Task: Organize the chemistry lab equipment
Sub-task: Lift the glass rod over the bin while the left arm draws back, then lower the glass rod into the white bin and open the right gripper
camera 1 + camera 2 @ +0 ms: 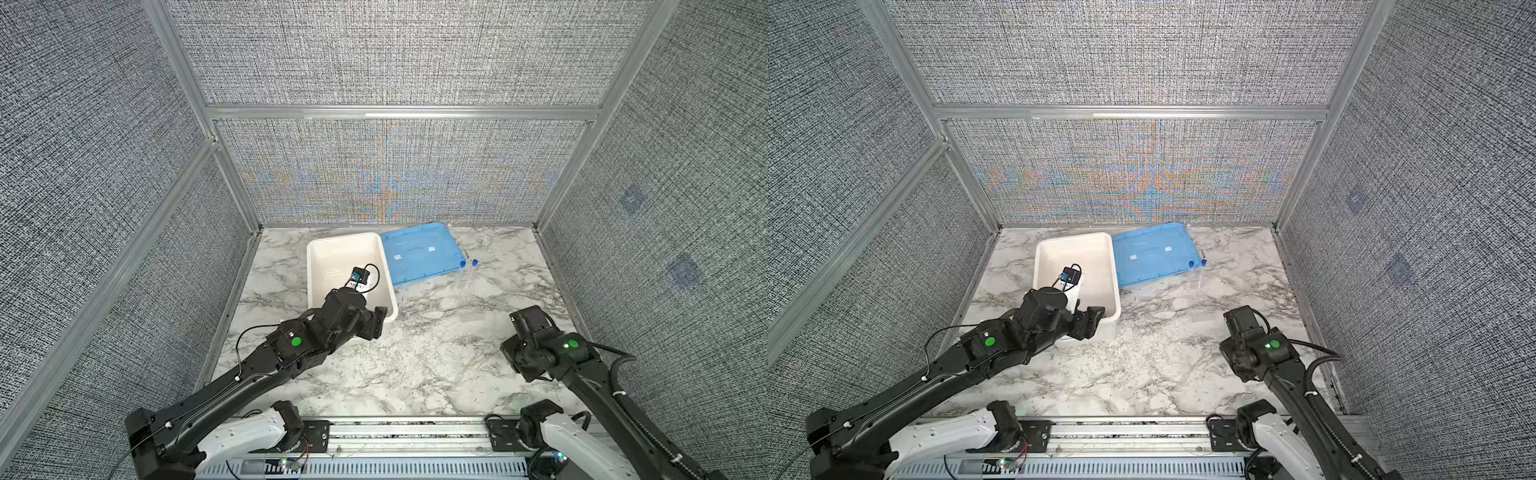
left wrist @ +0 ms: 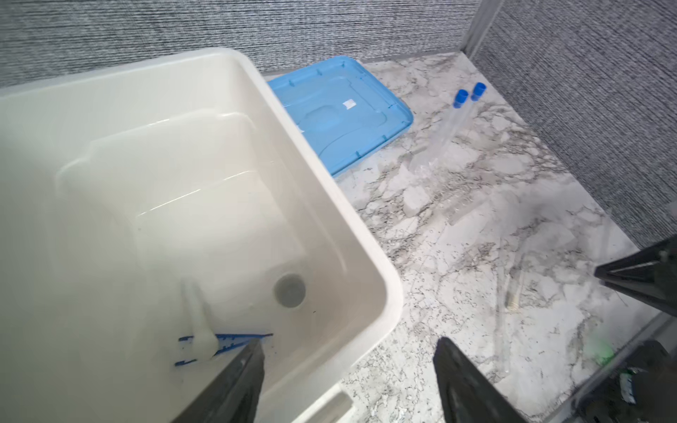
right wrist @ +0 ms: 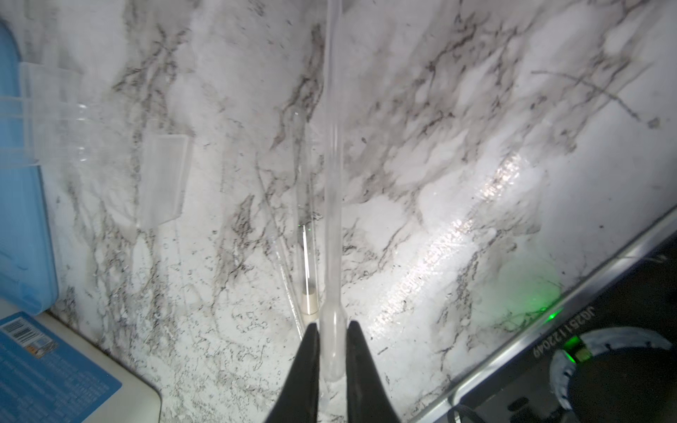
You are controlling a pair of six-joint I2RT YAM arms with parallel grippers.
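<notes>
- Right wrist view: right gripper (image 3: 331, 326) clamps the clear pipette (image 3: 331, 146) by its bulb, probably to carry it to the tub (image 2: 335, 205) at 11 o'clock.
- Over the tub's corner, left gripper (image 2: 350, 342) hangs empty, fingers apart.
- At 1 o'clock lie the blue-capped tubes (image 1: 467, 276).

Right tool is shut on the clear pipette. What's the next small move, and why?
Probably lift the right tool straight up a little. Its jaws are closed on the bulb of the pipette, and a thin clear tube lies close beside the stem on the marble table, so dragging sideways might knock it. Once clear, the white tub looks like the destination.
</notes>
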